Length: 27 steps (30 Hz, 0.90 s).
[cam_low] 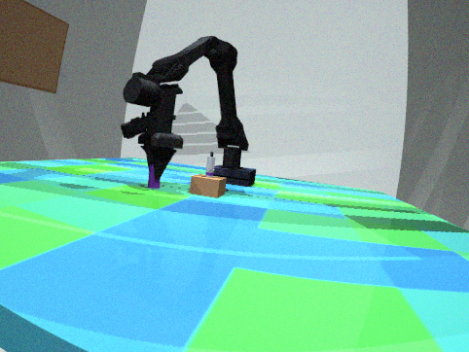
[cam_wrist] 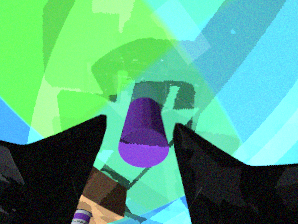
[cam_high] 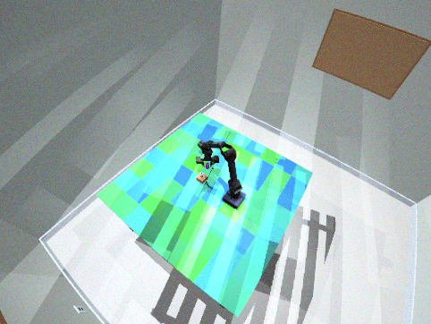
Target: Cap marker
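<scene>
A black robot arm (cam_high: 232, 172) (cam_low: 226, 92) points its gripper (cam_high: 207, 162) (cam_low: 157, 181) (cam_wrist: 140, 124) down at an upright purple cap (cam_high: 207, 166) (cam_low: 154, 178) (cam_wrist: 143, 132) on a patchwork-colored table (cam_high: 192, 264) (cam_low: 146, 272) (cam_wrist: 260, 135). The wrist view reveals the fingers apart, a gap on each side of the cap; the exterior view, where they overlap it, hides those gaps. Beside the gripper, the exterior view shows the uncapped marker (cam_low: 210, 165) (cam_wrist: 81, 217) upright in its wooden block (cam_high: 201, 177) (cam_low: 207, 186) (cam_wrist: 104, 193), dark tip up; the wrist view catches only part of it.
</scene>
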{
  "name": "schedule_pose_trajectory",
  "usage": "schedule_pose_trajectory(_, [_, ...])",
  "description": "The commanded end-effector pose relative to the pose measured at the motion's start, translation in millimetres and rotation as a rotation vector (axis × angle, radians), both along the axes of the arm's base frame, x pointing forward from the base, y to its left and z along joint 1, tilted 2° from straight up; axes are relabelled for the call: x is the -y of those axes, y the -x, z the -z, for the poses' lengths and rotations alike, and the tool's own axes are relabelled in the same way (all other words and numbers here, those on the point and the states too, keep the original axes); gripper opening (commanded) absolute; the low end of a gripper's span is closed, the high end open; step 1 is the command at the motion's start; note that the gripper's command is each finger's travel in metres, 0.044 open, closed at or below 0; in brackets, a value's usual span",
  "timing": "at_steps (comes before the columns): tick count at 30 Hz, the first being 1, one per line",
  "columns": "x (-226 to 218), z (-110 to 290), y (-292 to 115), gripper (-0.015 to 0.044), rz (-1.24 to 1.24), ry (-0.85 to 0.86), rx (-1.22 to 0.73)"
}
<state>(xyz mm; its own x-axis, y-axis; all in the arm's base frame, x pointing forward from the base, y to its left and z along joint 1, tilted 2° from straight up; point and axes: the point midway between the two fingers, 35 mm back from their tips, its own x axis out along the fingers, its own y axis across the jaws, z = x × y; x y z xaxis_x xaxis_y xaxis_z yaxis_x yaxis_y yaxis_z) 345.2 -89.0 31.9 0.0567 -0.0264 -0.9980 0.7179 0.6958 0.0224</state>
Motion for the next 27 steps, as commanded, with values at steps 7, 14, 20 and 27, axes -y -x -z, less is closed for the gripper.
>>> schedule_pose_trajectory(7, [1, 10, 2, 0.0169, -0.005, 0.004, -0.004])
schedule_pose_trajectory(14, [1, 10, 2, 0.0103, -0.005, 0.004, -0.004])
schedule_pose_trajectory(20, [1, 5, 1, 0.0004, -0.005, 0.004, -0.004])
schedule_pose_trajectory(27, [0, -18, 1, 0.0000, -0.005, 0.004, -0.004])
